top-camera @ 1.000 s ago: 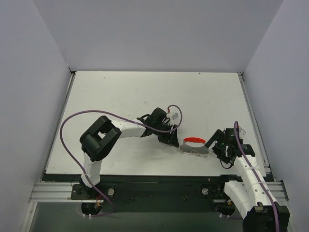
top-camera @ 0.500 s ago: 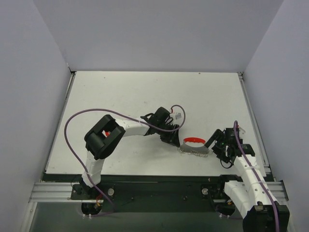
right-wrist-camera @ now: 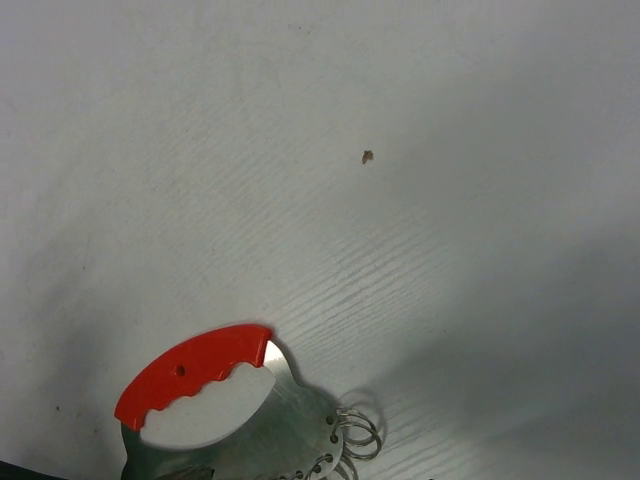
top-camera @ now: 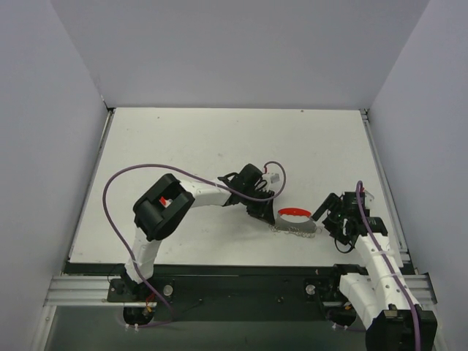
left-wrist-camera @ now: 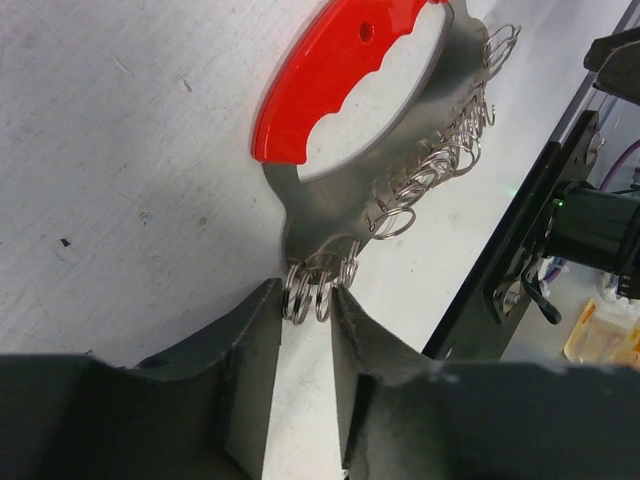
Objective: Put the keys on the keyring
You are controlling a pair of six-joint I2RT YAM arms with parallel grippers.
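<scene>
The keyring (top-camera: 295,218) is a flat silver plate with a red curved handle and a row of silver split rings along its edge, lying on the white table near the front. It shows in the left wrist view (left-wrist-camera: 350,60) and the right wrist view (right-wrist-camera: 190,375). My left gripper (top-camera: 269,217) is at its left end; in the left wrist view my left gripper (left-wrist-camera: 308,300) has its jaws narrow, pinching the end rings (left-wrist-camera: 318,290). My right gripper (top-camera: 327,216) is by the plate's right end; its fingers do not show. No keys are in view.
The white table (top-camera: 219,139) is walled at the back and on both sides. The left arm's purple cable (top-camera: 117,186) loops over the table's left. The black front rail (top-camera: 241,281) lies in front of the keyring.
My left arm has reached a little further right, bringing its gripper onto the keyring's left end. The keyring and right arm have barely moved.
</scene>
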